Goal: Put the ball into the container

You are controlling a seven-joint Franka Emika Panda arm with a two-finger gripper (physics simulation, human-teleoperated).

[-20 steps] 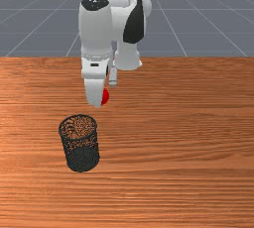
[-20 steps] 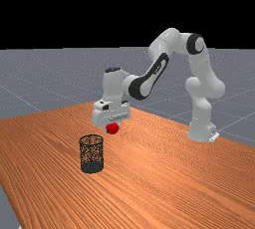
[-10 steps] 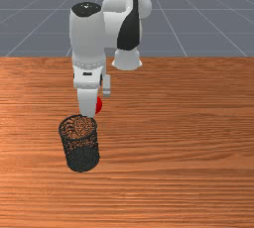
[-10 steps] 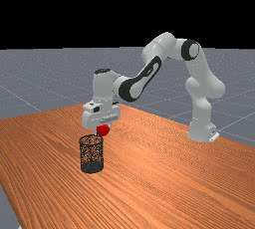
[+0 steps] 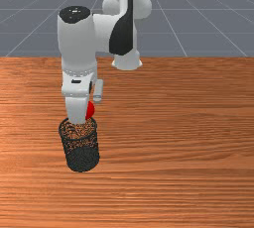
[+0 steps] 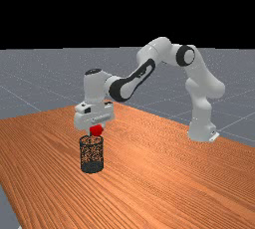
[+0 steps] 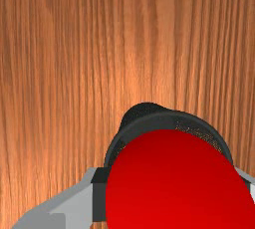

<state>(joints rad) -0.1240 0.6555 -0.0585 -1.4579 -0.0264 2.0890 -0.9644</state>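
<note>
End effector (image 6: 95,131) pinches the ball (image 7: 174,183) above the rim (image 7: 169,119) of the container (image 5: 82,157); table (image 5: 173,133) spreads around.

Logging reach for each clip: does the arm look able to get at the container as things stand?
Probably yes. The gripper, holding the ball, hangs close above the container, whose top is open, and nothing seems to block the way; a slight shift may be needed.
</note>
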